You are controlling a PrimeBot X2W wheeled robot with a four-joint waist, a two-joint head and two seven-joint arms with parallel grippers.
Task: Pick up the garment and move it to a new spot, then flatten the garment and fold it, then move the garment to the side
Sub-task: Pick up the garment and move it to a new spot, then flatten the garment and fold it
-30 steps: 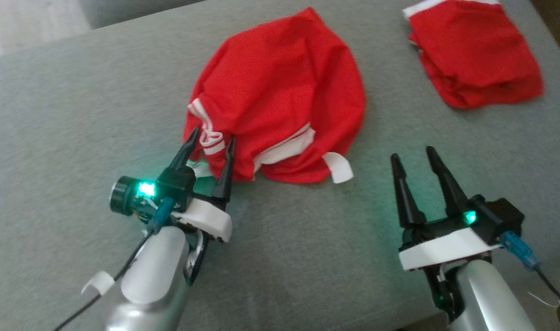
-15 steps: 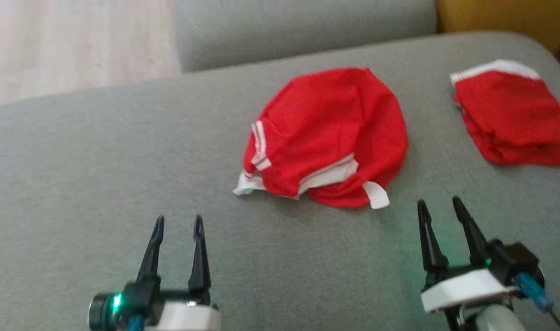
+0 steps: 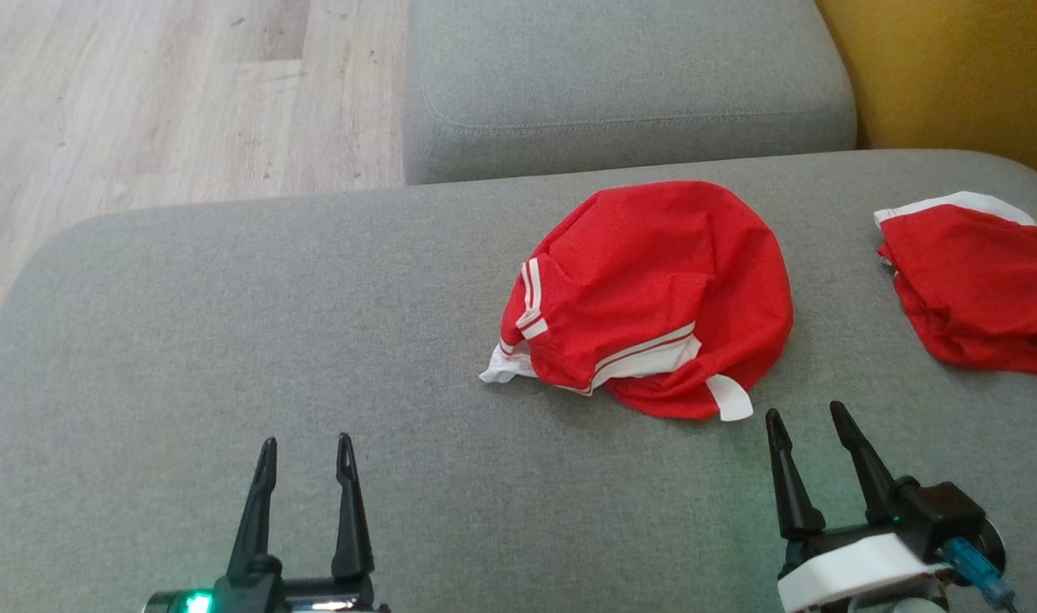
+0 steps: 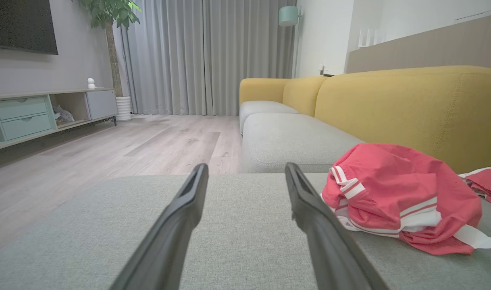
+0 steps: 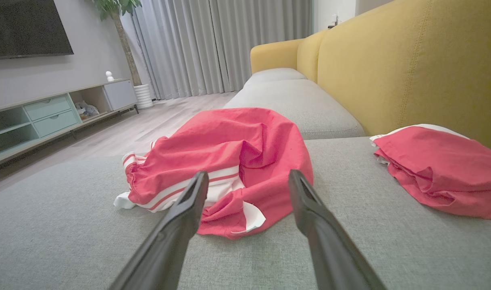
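Garment (image 3: 655, 289) lies loose on the grey seat cushion (image 3: 229, 358), with neither arm gripping it. Your left gripper (image 3: 306, 443) has its two fingers spread apart with nothing between them. It sits over bare cushion at the lower left of the head view, well apart from the cloth. In the left wrist view the garment lies off to the right of the fingers. Your right gripper (image 3: 804, 413) is likewise parted and empty, its tips near the garment's closest edge but not touching it. In the right wrist view the cloth lies straight ahead, seen through the gap between the fingers. The garment is red and bunched into a rounded heap, with a white striped band across its near side. A white tab (image 3: 730, 398) sticks out toward the right gripper, and a white corner pokes out at the heap's left. A second red piece (image 3: 974, 298) with a white edge lies apart from it on the same cushion, at the right edge of the head view. Beyond are another grey cushion (image 3: 621, 77), the yellow backrest (image 3: 953, 68) and pale wood floor (image 3: 144, 94). The wrist views add a low cabinet (image 4: 28, 117) and grey curtains (image 4: 205, 56).
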